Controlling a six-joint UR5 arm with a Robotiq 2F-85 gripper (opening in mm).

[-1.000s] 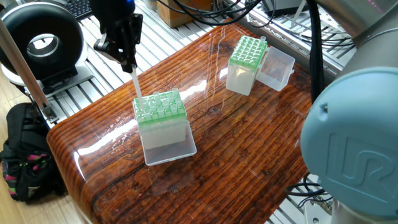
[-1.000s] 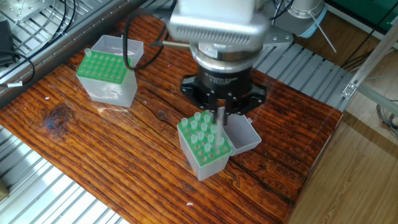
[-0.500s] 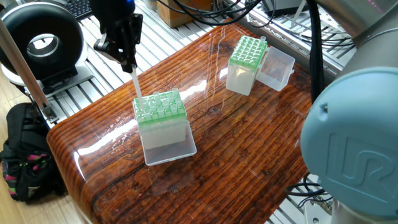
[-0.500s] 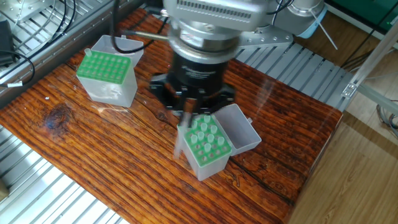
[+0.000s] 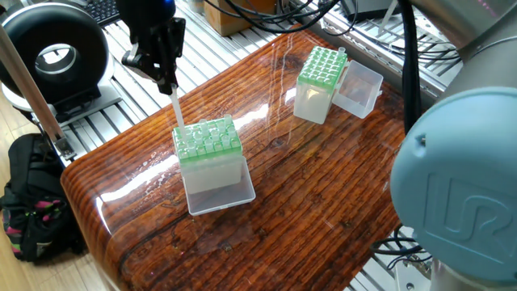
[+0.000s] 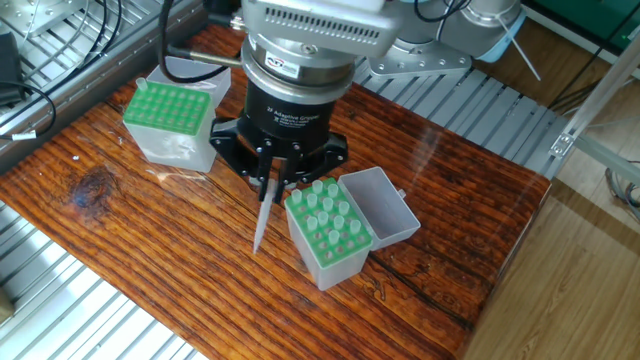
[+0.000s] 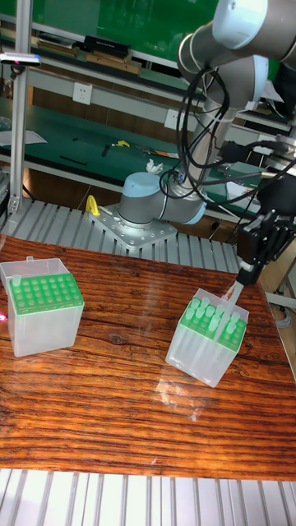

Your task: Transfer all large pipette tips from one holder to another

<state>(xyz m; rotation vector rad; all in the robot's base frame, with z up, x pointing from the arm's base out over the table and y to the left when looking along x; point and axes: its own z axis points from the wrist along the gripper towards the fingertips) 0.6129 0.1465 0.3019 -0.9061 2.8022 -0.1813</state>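
- Now you can see the gripper (image 6: pixel 272 176) clamped on one large pipette tip (image 6: pixel 262 222), its two fingers together on the wide upper end of the tube.
- You see that the held tip hangs almost upright, its long axis close to vertical with a small lean; the narrow point goes down toward the table (image 6: pixel 130 250), the wide end is up between the fingers.
- In the tall fixed view the same tip (image 7: pixel 233 297) leans a little, its lower end showing over the front edge of the near holder (image 7: pixel 207 341).
- In one fixed view the tip (image 5: pixel 175 108) is above the back edge of that holder (image 5: pixel 210 158); its point is near the green top, and I cannot tell whether it touches.
- You find the other large tips (image 6: pixel 325 212) standing upright in the holes of this holder, wide ends up, in the part nearest to the open lid (image 6: pixel 385 208).
- You see the second holder (image 6: pixel 172 125) well apart, on the other side of the table, with a green top full of holes; its lid (image 5: pixel 359 90) is also open.
- At this far holder one tip (image 6: pixel 143 84) stands at a corner.
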